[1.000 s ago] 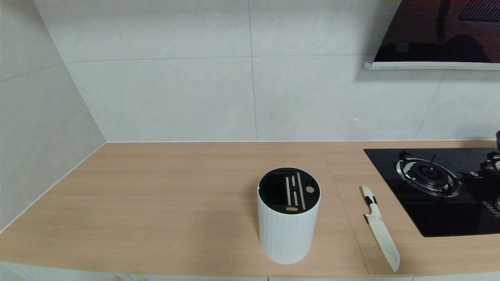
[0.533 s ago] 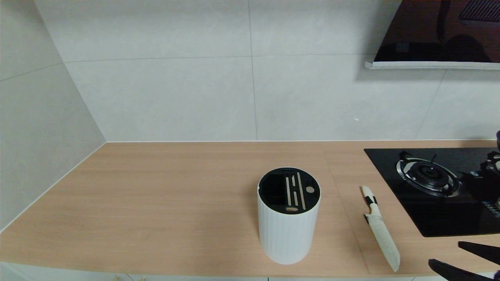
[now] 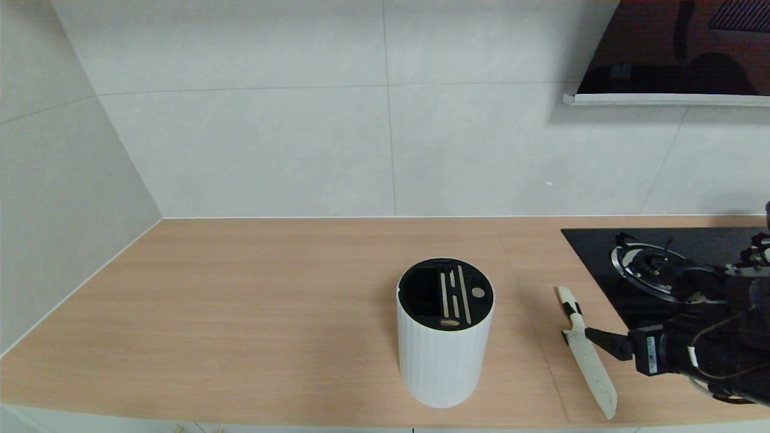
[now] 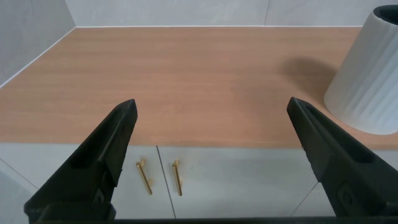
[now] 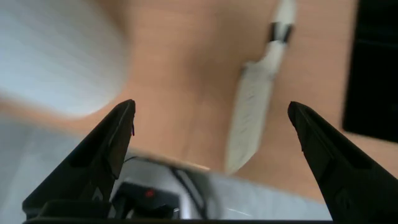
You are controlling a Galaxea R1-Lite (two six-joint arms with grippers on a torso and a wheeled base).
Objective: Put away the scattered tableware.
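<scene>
We mark the right gripper [image 5: 210,111], released and empty, at 3 o'clock of the knife [image 3: 585,356], itself at 3 o'clock of the holder [image 3: 444,349]; the left gripper [image 4: 210,106] is likewise released.

kitchen | gas hob [image 3: 659,273] | range hood [image 3: 674,54] | wooden counter [image 3: 271,300]
</scene>
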